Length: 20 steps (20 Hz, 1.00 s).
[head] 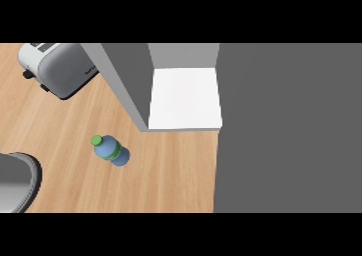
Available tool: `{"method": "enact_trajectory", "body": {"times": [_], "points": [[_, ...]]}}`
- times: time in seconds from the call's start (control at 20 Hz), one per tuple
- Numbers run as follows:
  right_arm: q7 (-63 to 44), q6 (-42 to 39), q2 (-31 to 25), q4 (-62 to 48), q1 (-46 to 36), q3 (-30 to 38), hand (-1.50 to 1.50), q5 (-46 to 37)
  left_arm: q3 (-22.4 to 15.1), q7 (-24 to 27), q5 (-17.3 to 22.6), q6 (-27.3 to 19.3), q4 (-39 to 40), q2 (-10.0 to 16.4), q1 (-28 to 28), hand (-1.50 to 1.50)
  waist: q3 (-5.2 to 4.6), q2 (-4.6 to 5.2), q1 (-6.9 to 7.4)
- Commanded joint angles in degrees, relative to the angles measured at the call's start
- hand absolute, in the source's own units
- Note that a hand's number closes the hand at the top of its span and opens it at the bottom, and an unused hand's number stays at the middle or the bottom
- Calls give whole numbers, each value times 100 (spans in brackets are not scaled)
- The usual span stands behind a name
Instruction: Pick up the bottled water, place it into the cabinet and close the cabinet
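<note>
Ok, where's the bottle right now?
Head view: the bottle sits on the counter left of centre, just in front of the open cabinet, below the toaster.
</note>
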<state>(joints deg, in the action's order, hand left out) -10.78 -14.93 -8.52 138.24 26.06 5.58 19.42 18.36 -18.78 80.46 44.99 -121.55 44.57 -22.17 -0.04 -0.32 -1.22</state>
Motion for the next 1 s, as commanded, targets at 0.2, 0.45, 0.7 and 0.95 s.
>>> {"method": "enact_trajectory", "body": {"times": [0.2, 0.45, 0.7, 0.95], "points": [[-467, 80, -31, 1045, 191, 243, -150, 1086, -289, -203, -795, -88, 856, -280, 830, -150, -2, 35, -68], [-144, -129, 134, 994, 493, 119, -150, 888, -345, -232, -1438, 139, 1729, -499, 1527, -150, -3, 35, -113], [-132, -340, 15, 1074, 797, 217, -150, 1155, -672, -23, -2932, 452, 2239, -1452, 1918, -150, -11, 28, -175], [36, -424, -1, 1090, 869, 322, -150, 1290, -734, 335, -4065, 693, 2663, -2106, 2366, -150, -14, 26, -164]]}}
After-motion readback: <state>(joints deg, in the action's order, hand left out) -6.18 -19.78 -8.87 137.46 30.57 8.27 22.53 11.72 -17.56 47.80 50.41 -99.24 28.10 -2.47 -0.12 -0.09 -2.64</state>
